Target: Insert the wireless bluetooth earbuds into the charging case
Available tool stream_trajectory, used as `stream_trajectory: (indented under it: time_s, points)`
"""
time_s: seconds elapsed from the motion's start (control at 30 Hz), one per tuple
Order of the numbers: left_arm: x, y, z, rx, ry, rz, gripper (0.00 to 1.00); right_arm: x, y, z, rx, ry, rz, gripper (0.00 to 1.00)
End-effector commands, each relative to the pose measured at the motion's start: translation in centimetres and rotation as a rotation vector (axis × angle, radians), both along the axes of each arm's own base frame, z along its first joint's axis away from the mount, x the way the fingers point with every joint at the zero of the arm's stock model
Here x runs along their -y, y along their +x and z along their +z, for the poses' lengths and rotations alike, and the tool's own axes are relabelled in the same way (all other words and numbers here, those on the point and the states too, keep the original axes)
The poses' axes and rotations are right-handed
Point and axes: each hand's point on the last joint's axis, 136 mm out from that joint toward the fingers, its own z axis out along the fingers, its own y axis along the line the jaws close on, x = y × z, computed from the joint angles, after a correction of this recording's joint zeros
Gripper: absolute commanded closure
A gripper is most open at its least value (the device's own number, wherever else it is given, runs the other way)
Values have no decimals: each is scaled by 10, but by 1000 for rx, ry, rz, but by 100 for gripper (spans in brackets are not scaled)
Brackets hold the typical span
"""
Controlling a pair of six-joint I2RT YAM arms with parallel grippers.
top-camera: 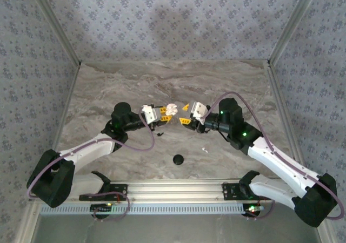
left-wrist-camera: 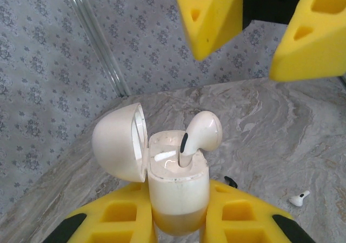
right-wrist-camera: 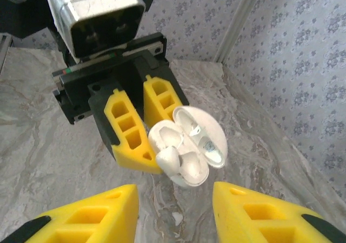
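My left gripper point(left-wrist-camera: 178, 216) is shut on the white charging case point(left-wrist-camera: 177, 191), held upright above the table with its lid point(left-wrist-camera: 118, 142) swung open to the left. A white earbud point(left-wrist-camera: 201, 130) stands with its stem in the case's right slot and its head above the rim. My right gripper point(right-wrist-camera: 175, 213) hangs open just in front of the case point(right-wrist-camera: 186, 151), with nothing between its fingers. Another white earbud point(left-wrist-camera: 299, 198) and a black earbud point(left-wrist-camera: 231, 181) lie on the table. From above, both grippers point(top-camera: 162, 114) point(top-camera: 185, 114) meet at the table's middle.
A black round disc point(top-camera: 178, 159) lies near the front edge of the marble table point(top-camera: 108, 92). A white earbud point(top-camera: 204, 148) lies right of it and a black speck point(top-camera: 160, 133) left of it. Patterned walls close in three sides.
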Motion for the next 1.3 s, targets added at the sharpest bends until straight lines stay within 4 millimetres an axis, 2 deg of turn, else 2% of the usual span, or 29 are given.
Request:
stream_trajectory:
  time_s: [0.0, 0.37, 0.73, 1.03, 1.27]
  points:
    - [1, -4, 15, 41, -29, -8, 89, -5, -1, -2, -25, 12, 21, 60]
    - [0, -4, 16, 43, -29, -6, 89, -16, 10, -6, -17, 0, 35, 65]
    - [0, -3, 17, 43, -31, -3, 89, -26, 10, -7, -18, -8, 70, 71]
    - [1, -3, 15, 37, -29, -4, 89, -33, 4, -4, -19, -13, 109, 81]
    - [1, -2, 14, 37, -28, -2, 89, -36, 3, -4, -17, -20, 120, 83]
